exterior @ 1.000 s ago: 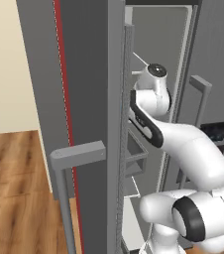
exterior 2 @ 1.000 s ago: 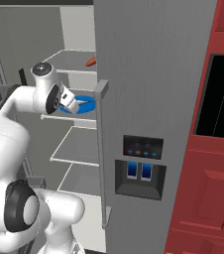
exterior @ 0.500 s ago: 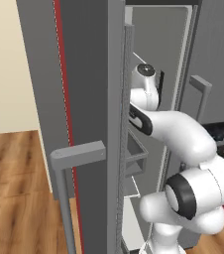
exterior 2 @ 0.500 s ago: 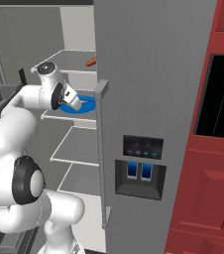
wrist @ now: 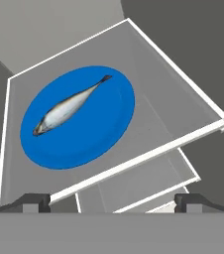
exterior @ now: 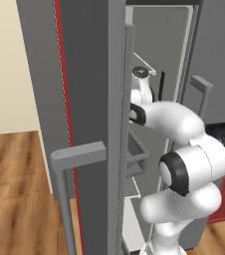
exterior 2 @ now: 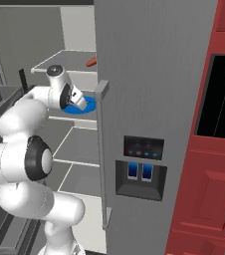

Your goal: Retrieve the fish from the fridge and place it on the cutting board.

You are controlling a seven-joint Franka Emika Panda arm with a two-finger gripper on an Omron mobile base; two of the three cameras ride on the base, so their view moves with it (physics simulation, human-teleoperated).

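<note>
Small silver-grey fish (wrist: 70, 106), slim and tapered with a dark forked tail, lies flat on a round glossy blue plate (wrist: 109, 129) set on a pale white-edged shelf (wrist: 173, 106) inside the tall grey double-door fridge (exterior 2: 154, 74); plate sits toward the shelf's front edge, near its left side in the hand view. White arm's two-finger gripper (wrist: 112, 202) hangs above and in front of the shelf, jaws spread wide, nothing between them. Fish looks light, smooth-skinned, likely slippery and somewhat soft; best hold probably across the thick mid-body, jaws set crosswise to its length, not on the thin tail. Lying low on a hard plate, fingertips may scrape the rim. An orange item (exterior 2: 91, 62) rests on the shelf above
</note>
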